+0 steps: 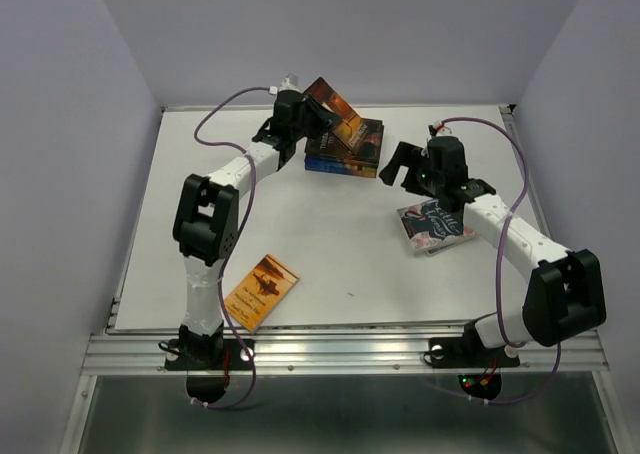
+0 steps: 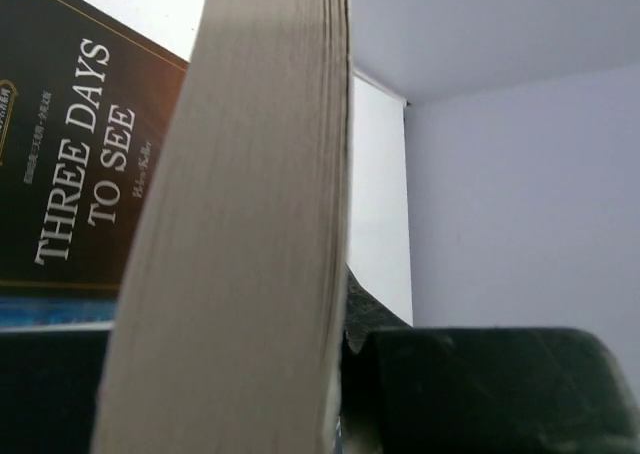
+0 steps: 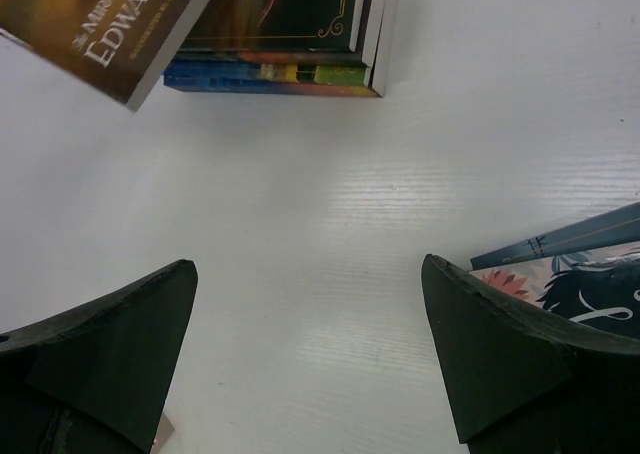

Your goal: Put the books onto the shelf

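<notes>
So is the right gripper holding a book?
No, the right gripper stands open over the table, holding nothing.

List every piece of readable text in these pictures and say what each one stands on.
"THREE DAYS TO SEE": on the dark-covered book.
"EDWARD", below a cut-off "MIRACU": on the tilted amber book.
"Little Women": on the patterned book.
The small print on the dark-covered book and the lettering on the orange book: too small to read.
</notes>
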### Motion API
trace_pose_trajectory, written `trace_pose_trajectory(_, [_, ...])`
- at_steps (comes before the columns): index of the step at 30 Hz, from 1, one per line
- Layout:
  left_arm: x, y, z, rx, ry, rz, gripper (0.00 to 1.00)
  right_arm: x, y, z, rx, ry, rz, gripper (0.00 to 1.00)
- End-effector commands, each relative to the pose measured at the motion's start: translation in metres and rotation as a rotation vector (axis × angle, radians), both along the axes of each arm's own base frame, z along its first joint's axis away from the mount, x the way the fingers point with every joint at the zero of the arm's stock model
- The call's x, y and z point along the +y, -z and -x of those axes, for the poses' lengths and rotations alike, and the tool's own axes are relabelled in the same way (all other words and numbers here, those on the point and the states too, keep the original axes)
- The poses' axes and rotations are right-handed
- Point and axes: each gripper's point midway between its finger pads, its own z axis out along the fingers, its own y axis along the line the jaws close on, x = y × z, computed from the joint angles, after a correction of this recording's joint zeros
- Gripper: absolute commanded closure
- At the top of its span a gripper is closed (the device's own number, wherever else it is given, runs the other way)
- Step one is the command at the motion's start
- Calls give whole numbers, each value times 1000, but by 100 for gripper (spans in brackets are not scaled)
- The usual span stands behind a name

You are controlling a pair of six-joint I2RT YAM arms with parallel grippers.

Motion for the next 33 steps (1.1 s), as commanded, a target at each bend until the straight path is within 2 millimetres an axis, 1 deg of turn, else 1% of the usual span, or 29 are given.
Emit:
trace_pose_trajectory(1, [-15, -86, -30, -88, -130, 283, 100, -8, -13, -5, -49, 49, -21, 0])
trace_pose_trajectory(2, [-16, -83, -33, -51, -173, 330, 100, -13, -14, -5, -50, 63, -20, 0])
trace_pose_trajectory(3, [-9, -81, -39, -50, -253, 344, 100, -15, -15, -4, -54, 76, -19, 0])
trace_pose_trajectory(4, [-12, -78, -38, -37, -286, 357, 100, -16, -13, -3, -52, 78, -17, 0])
trace_pose_trajectory(5, [-7, -80, -40, -23, -344, 402, 100, -17, -13, -2, -52, 83, -16, 0])
trace_pose_trajectory(6, [-7, -80, -41, -22, -372, 415, 100, -22, -15, -2, -57, 101, -18, 0])
trace_pose_trajectory(7, [-7, -77, -41, -6, -406, 422, 100, -23, -14, -1, -55, 103, -18, 0])
trace_pose_trajectory(9, [-5, -76, -42, -4, -495, 460, 100, -24, -12, 3, -52, 102, -17, 0])
trace_pose_trajectory(10, [-6, -76, -42, -3, -514, 466, 100, -24, -11, 3, -49, 103, -17, 0])
trace_pose_trajectory(11, [-11, -70, -42, 2, -532, 465, 100, -24, -9, 5, -45, 101, -15, 0])
trace_pose_trajectory(12, [-14, -72, -44, 2, -539, 478, 100, -28, -8, 4, -45, 111, -14, 0])
trace_pose_trajectory(13, [-17, -71, -44, 6, -540, 481, 100, -28, -8, 5, -44, 113, -13, 0])
trace_pose_trajectory(14, [-21, -60, -48, 19, -546, 472, 100, -29, -7, 5, -40, 112, -10, 0])
trace_pose_trajectory(16, [-28, -54, -52, 50, -547, 496, 100, -30, -9, 6, -44, 113, -7, 0])
trace_pose_trajectory(17, [-34, -46, -54, 71, -535, 503, 100, -34, -8, 6, -42, 125, -3, 0])
trace_pose_trajectory(19, [-37, -41, -57, 92, -540, 511, 100, -36, -10, 7, -47, 132, 0, 0])
trace_pose_trajectory(20, [-39, -32, -58, 107, -540, 497, 100, -37, -10, 8, -48, 133, 4, 0])
trace_pose_trajectory(21, [-39, -29, -60, 108, -545, 488, 100, -39, -9, 9, -44, 137, 12, 0])
trace_pose_trajectory(22, [-40, -29, -61, 110, -548, 488, 98, -39, -8, 10, -42, 139, 15, 0])
trace_pose_trajectory(23, [-41, -23, -62, 123, -550, 482, 94, -44, -9, 9, -44, 151, 19, 0])
trace_pose_trajectory(25, [-41, -17, -63, 133, -559, 478, 93, -45, -9, 10, -44, 154, 23, 0])
trace_pose_trajectory(26, [-41, -10, -65, 146, -565, 471, 91, -46, -8, 11, -41, 157, 24, 0])
trace_pose_trajectory(29, [-44, -2, -66, 156, -558, 452, 85, -47, -7, 13, -39, 158, 29, 0])
trace_pose_trajectory(31, [-47, -2, -66, 151, -557, 432, 82, -51, -6, 13, -35, 168, 31, 0])
trace_pose_trajectory(32, [-47, 6, -67, 160, -564, 412, 79, -51, -5, 13, -33, 166, 31, 0])
trace_pose_trajectory(33, [-47, 11, -66, 173, -570, 397, 74, -50, -4, 14, -30, 164, 30, 0])
